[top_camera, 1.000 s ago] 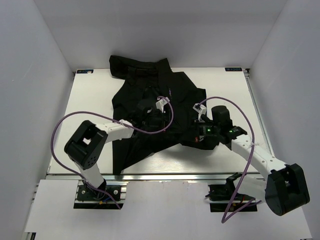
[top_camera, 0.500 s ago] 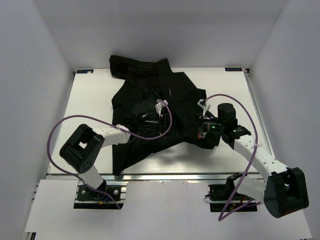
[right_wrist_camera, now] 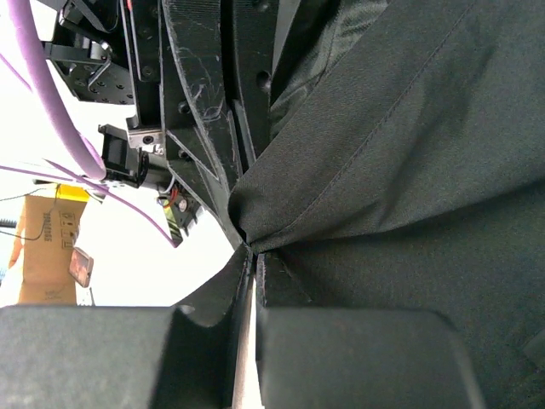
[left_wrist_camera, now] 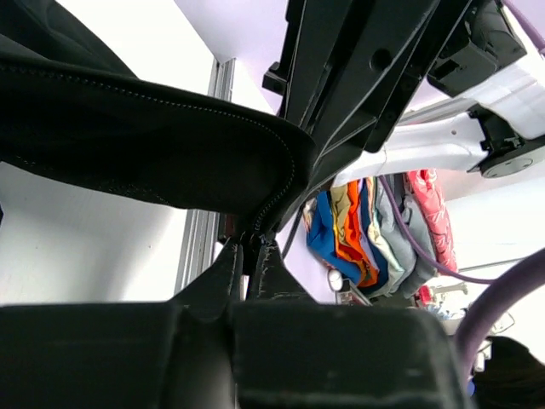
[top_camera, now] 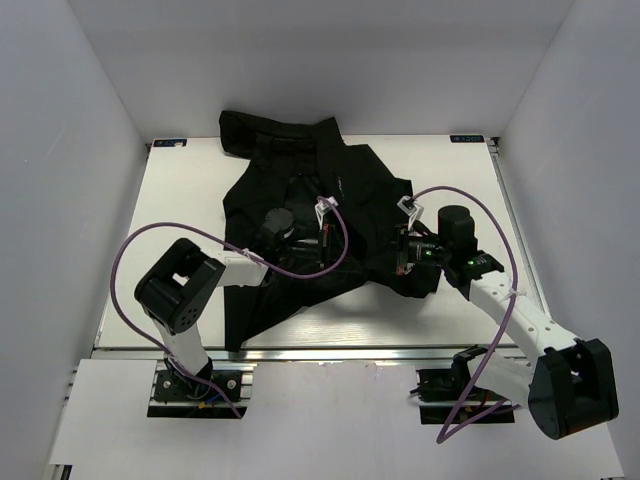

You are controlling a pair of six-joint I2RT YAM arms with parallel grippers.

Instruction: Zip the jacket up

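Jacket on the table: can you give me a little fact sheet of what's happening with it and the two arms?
Item: black jacket, lying crumpled on the white table
Left gripper: closed, pinching a stitched edge of the jacket
Right gripper: closed, pinching a fold of the fabric
Where: both grips in the jacket's near half, left one mid-jacket, right one toward its right side

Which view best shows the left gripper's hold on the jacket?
Left wrist: the left gripper pinches the jacket at its stitched edge. From above, the arm hides the pinch; right wrist shows the right gripper instead.
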